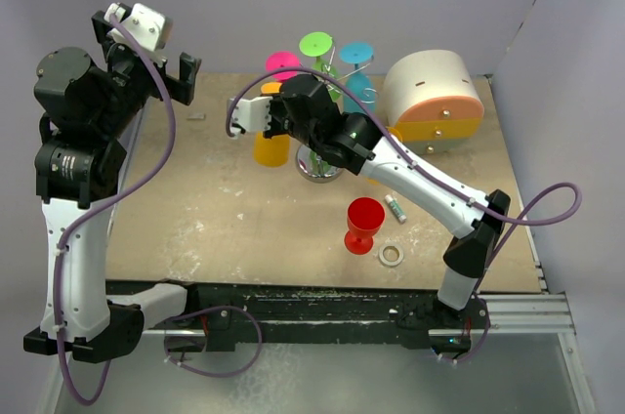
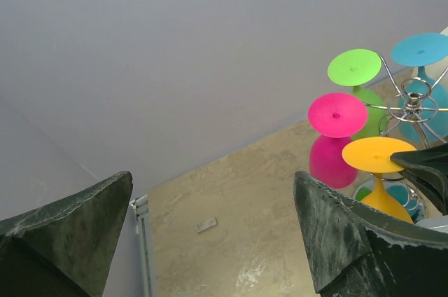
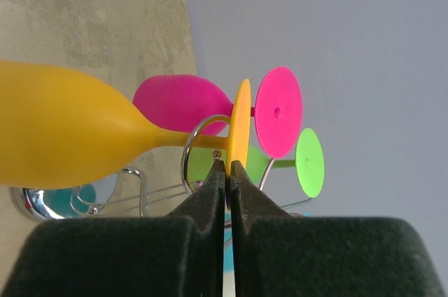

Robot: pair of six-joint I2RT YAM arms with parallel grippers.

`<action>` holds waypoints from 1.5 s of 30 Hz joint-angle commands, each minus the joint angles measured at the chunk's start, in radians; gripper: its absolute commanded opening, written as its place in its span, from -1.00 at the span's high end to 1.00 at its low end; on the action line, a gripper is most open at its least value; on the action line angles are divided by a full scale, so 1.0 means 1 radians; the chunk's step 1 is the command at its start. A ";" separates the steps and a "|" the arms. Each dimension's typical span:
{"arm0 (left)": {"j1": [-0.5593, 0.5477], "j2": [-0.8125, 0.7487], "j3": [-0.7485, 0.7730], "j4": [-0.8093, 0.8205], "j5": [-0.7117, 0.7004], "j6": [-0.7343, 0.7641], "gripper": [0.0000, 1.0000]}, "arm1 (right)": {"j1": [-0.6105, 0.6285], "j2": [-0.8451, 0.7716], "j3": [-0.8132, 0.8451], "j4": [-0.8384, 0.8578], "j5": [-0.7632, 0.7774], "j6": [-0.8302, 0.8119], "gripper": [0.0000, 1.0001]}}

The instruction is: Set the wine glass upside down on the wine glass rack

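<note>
The yellow plastic wine glass (image 3: pixel 63 129) is being carried bowl-down in a curled arm of the chrome wire wine glass rack (image 2: pixel 413 104), beside a pink glass (image 3: pixel 182 101), a green glass (image 2: pixel 355 67) and a blue glass (image 2: pixel 420 48). The rack's mirror base is being largely hidden by the right arm (image 1: pixel 420 180) in the top view. The right gripper (image 3: pixel 227 169) is being held pressed together at the yellow foot's rim, whether nipping it cannot be told, while the left gripper (image 2: pixel 212 178) is being held spread wide and empty.

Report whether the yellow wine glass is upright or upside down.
Upside down: the yellow wine glass shows its foot on top, bowl below, at the rack; the right hand pinches that foot.
</note>
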 commanded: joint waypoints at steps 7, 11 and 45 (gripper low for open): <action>0.009 -0.012 0.002 0.049 -0.009 0.011 -0.98 | 0.014 -0.057 0.009 -0.014 0.002 0.010 1.00; 0.011 -0.010 0.001 0.050 -0.006 0.011 -0.99 | 0.014 -0.067 -0.004 -0.017 0.003 0.011 1.00; 0.021 -0.014 -0.022 0.062 0.014 0.020 -0.98 | 0.014 -0.155 -0.179 0.052 0.127 -0.026 0.69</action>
